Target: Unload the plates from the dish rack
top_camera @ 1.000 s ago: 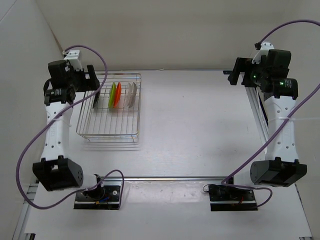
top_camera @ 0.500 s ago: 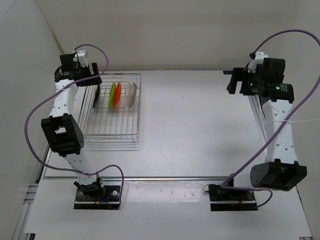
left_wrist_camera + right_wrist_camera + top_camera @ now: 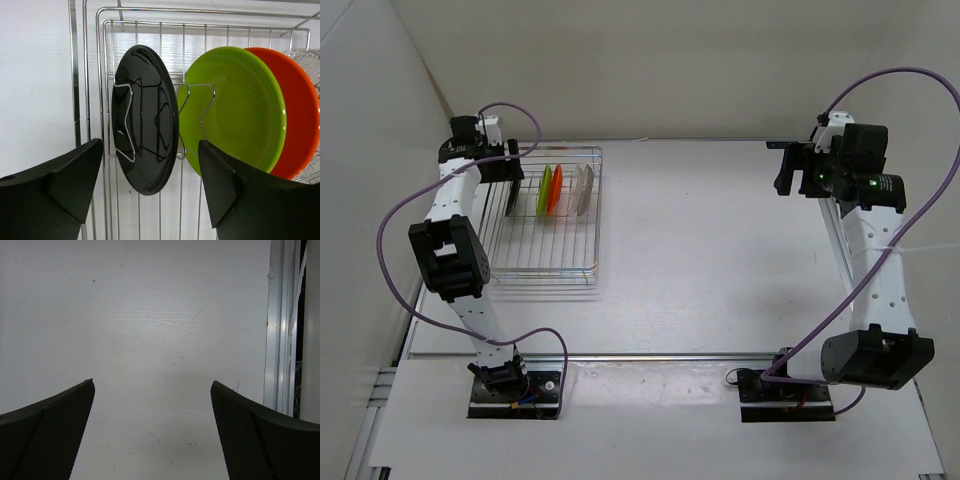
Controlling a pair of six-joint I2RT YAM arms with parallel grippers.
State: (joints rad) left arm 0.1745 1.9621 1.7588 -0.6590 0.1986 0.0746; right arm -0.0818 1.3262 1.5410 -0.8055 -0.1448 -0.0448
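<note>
Though folded short of the rack a second ago, now reaches over its far left corner, left claw spread wide astride the upright black plate, not touching. Puts the first pick within reach, with green plate and orange plate slotted upright just beside. Holds right claw spread over the table, gripping nothing.

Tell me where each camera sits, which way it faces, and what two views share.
Top view: fixed above and behind the arms, looking down on the table; the left arm and right arm show whole.
Left wrist: on the left arm, facing between the open left gripper at the black plate, green plate and orange plate in the dish rack.
Right wrist: on the right arm, facing the table past the open right gripper.
Shared: top and left wrist both show the dish rack and its plates.
</note>
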